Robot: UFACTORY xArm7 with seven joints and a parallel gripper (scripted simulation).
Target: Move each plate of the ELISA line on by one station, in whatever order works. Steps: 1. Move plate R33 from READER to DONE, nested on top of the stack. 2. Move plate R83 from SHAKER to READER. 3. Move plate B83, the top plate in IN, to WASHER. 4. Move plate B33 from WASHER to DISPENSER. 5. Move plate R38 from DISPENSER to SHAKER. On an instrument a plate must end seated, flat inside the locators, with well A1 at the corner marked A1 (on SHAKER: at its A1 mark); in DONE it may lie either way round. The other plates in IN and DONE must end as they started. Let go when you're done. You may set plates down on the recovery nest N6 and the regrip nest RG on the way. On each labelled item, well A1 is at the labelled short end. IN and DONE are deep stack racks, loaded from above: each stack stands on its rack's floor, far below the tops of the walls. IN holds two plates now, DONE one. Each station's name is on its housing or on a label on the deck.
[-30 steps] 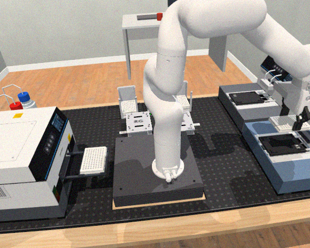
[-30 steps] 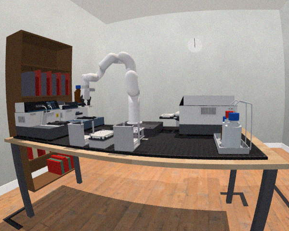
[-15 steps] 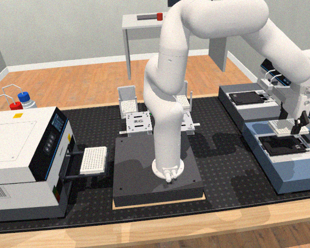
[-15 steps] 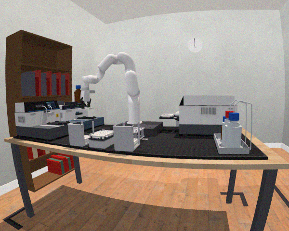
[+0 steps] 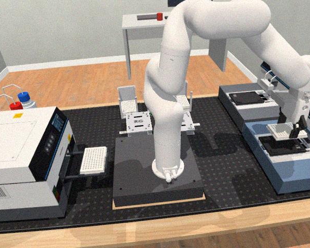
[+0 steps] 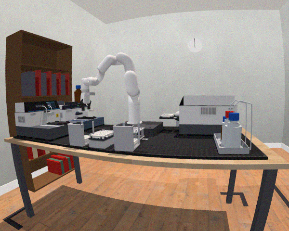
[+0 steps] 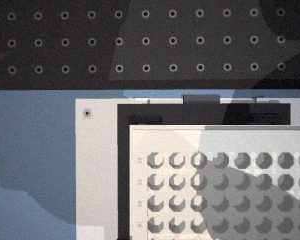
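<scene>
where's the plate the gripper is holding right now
In the top view the plate is at the far right, clamped in the gripper and held in the air just above the dark nest of the blue machine, not yet seated.

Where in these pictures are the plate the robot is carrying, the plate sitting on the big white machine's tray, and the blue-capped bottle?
carried plate [image 5: 281, 130], top view, on its well-covered upper face.
plate on the tray [image 5: 93, 159], top view, middle of its wells.
blue-capped bottle [image 6: 233, 116], exterior view, on its blue cap.

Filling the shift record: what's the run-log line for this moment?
gripper: shut on well plate | plate: above blue instrument's dark nest, not seated
</scene>
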